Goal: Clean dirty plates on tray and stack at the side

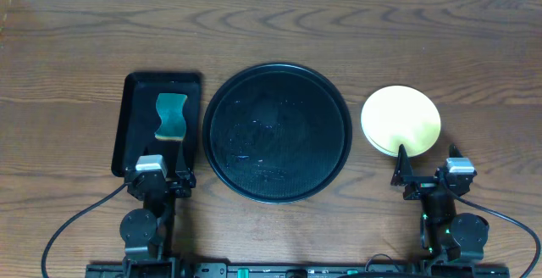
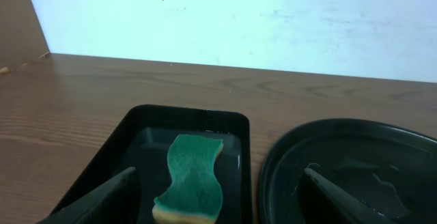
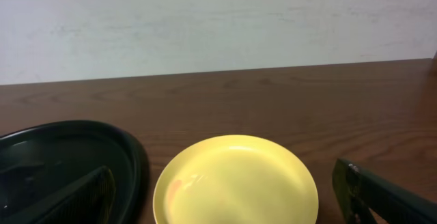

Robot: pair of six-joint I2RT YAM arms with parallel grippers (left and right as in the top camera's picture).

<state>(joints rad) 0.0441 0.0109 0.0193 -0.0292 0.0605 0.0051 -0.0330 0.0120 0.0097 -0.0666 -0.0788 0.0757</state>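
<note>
tray (image 1: 246, 91) black | plate (image 1: 401, 119) pale yellow | sponge (image 1: 171, 115) green

The overhead view looks straight down on the worktop (image 1: 271, 32) from high up and takes in the whole layout. The left wrist view sits low and close behind the left pincer (image 2: 219, 173), facing level toward the far wall (image 2: 239, 19), with the rectangular tray (image 2: 184, 109) at lower left. The right wrist view sits likewise behind the right pincer (image 3: 224, 168), with the yellow plate (image 3: 235, 186) at lower centre. Both wrist views catch the round tray (image 2: 341, 125), lower right in one and lower left in the other
</note>
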